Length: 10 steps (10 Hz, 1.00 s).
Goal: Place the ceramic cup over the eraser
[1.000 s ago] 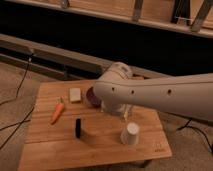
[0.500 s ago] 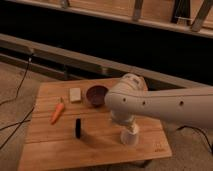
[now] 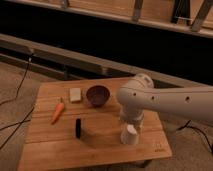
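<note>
The ceramic cup [image 3: 129, 135] is a small plain white tapered cup standing on the wooden table [image 3: 50, 150] at the front right. The eraser [image 3: 78, 127] is a slim black block near the table's middle front, well left of the cup. My gripper [image 3: 129, 121] hangs from the white arm [image 3: 165, 102] directly above the cup, right at its top. The arm's bulk hides the fingers.
A dark bowl [image 3: 97, 95] sits at the back middle of the table. A pale beige square block [image 3: 75, 94] lies left of it. An orange carrot [image 3: 58, 112] lies at the left. Cables run on the floor at the left.
The arm has swung from right of the bowl to the right and down, so the gripper now sits over the cup. The cup, eraser and other things have not moved.
</note>
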Available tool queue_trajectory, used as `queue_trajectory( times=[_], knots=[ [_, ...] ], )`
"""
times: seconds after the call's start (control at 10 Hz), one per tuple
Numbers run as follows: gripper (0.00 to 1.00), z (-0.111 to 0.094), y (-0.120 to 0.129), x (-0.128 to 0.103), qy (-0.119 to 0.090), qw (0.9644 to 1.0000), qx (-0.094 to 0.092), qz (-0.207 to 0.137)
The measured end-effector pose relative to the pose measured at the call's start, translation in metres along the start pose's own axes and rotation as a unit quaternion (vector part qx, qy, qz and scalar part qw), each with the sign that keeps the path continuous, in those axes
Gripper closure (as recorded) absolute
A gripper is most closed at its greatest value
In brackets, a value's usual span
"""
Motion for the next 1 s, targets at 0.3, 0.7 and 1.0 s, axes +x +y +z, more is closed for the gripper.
queue_trajectory(
  times=[0.3,0.7,1.0],
  knots=[
    [0.35,0.015,0.0,-0.011,0.015,0.9998,-0.007,0.01],
    [0.35,0.042,0.001,-0.017,0.032,0.9989,-0.026,0.02],
    [0.35,0.057,-0.005,-0.014,0.046,0.9982,-0.027,0.026]
  ],
)
